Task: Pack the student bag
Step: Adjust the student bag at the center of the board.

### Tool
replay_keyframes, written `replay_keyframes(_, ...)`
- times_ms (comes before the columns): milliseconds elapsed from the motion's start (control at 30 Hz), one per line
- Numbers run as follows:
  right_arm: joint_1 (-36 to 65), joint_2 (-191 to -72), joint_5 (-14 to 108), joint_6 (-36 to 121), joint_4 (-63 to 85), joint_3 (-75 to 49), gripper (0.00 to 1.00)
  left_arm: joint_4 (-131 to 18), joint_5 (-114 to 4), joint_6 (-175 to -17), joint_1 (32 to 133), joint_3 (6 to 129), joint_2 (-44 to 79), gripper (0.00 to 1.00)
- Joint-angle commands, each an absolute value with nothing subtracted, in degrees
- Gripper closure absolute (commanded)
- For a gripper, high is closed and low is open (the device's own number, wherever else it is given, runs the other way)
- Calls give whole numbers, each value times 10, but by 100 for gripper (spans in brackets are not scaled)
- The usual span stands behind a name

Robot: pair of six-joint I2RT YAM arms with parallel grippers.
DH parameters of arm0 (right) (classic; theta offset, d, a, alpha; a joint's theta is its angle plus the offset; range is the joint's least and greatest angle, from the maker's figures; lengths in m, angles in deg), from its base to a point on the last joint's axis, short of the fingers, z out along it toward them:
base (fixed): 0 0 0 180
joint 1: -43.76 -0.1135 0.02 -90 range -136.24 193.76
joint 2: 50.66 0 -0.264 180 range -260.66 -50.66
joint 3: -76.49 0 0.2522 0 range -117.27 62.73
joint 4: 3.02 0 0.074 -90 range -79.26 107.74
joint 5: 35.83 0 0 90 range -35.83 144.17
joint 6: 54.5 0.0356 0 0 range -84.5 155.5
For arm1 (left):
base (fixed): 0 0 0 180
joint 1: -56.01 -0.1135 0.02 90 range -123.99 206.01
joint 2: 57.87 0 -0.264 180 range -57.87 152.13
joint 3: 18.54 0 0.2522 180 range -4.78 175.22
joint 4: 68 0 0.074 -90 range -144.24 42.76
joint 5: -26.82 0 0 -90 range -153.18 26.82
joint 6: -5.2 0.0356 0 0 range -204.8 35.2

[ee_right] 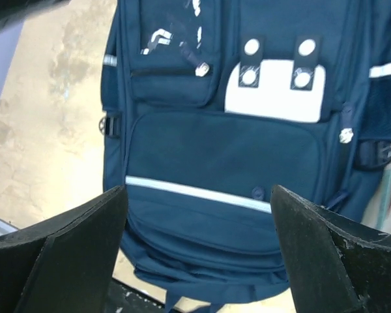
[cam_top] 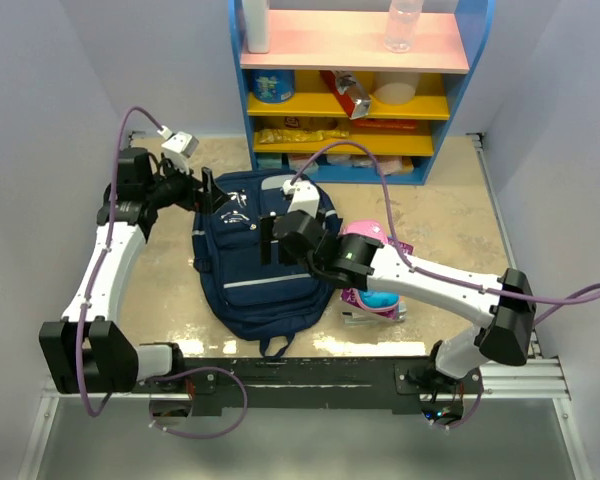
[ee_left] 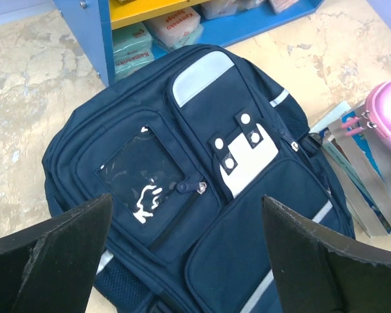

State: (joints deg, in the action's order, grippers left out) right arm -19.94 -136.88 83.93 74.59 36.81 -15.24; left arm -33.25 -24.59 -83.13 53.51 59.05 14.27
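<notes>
- Backpack (cam_top: 260, 255) lies flat at desk (cam_top: 450, 230) centre, front up; zips look closed, so packing seems not yet begun.
- Left gripper (ee_left: 186, 222) and right gripper (ee_right: 199, 208): jaws apart, empty, above backpack.
- Pencil case (cam_top: 365, 240) and booklets (ee_left: 358, 182) lie outside, at its right side.

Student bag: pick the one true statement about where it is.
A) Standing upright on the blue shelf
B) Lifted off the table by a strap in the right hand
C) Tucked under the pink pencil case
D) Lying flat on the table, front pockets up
D: the student bag lies flat on the table, its front pockets and white patch facing up.
</notes>
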Motion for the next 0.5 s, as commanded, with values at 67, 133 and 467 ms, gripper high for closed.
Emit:
replay_keyframes(67,-237,-1391,884,791,369,-136,9,-436,-299,-843,556,582,176,0)
replay_keyframes(133,-238,-1393,890,808,373,-119,10,-455,-307,-830,556,583,203,0)
replay_keyframes(467,-241,-1404,914,859,375,-73,13,-509,-333,-779,556,644,375,0)
